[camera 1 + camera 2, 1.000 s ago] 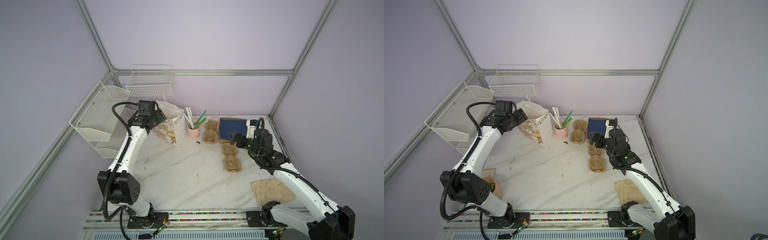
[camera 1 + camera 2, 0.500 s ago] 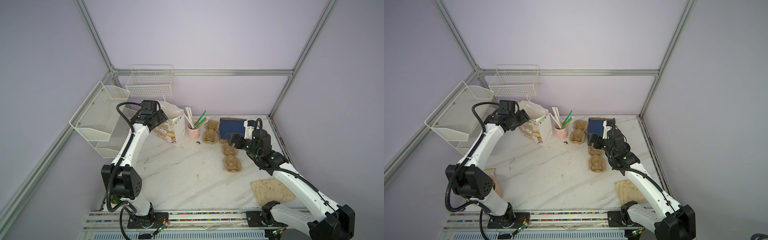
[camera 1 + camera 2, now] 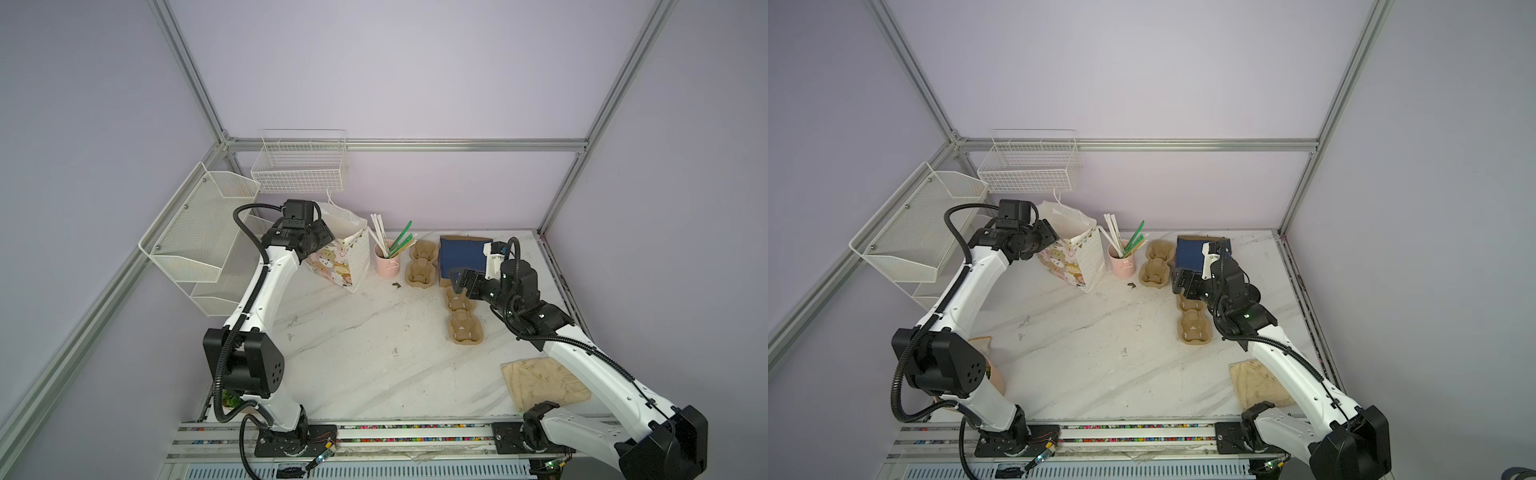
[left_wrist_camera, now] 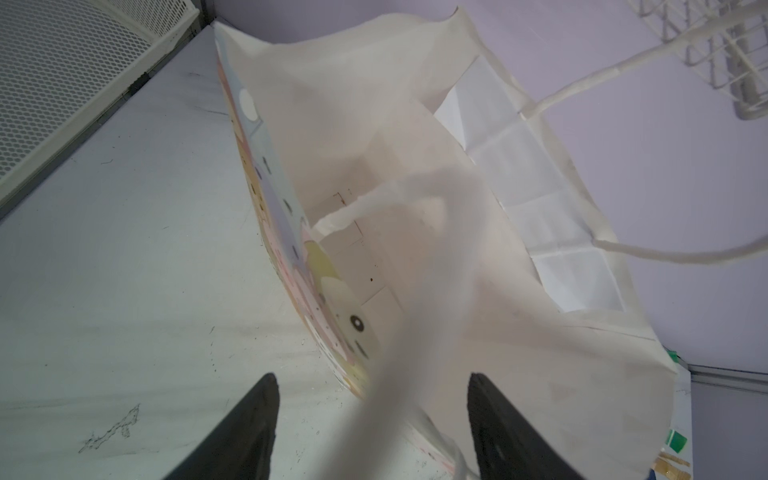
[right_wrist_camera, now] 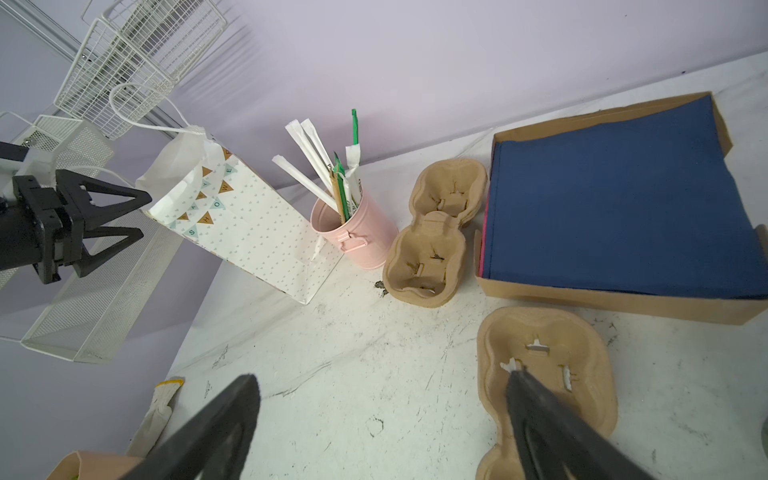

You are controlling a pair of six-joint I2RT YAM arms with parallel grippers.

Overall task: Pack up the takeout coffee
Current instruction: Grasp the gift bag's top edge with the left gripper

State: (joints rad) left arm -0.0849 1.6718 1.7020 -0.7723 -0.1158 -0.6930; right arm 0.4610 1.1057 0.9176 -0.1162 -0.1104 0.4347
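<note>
Coffee cup cannot be made out in any view, so I cannot tell where it stands. The right gripper hangs with its fingers spread wide and empty, one of them above a socket of the tan pulp tray on the table, near the box of blue napkins. The left gripper has its fingers parted too, around the near wall and blurred handle of the printed paper bag, with the pink mug just beside that bag.
</note>
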